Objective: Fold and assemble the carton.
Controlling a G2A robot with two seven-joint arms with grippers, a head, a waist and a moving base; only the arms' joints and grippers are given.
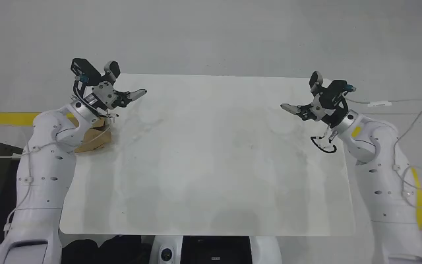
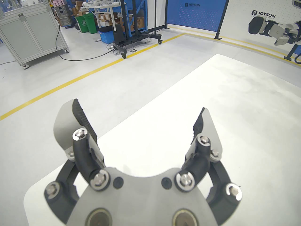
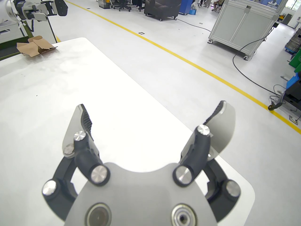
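Over opposite ends of the table, hovering with both tools spread and empty.
From above: holding the left gripper parted just beyond the carton, lying loose-flapped at the left edge under that arm, with the right gripper well apart. From the left wrist: gaping fingers over bare table. From the right wrist: gaping likewise, facing the distant carton. Probably risking nudging that light carton over the edge, or crushing a raised flap, when reaching back.
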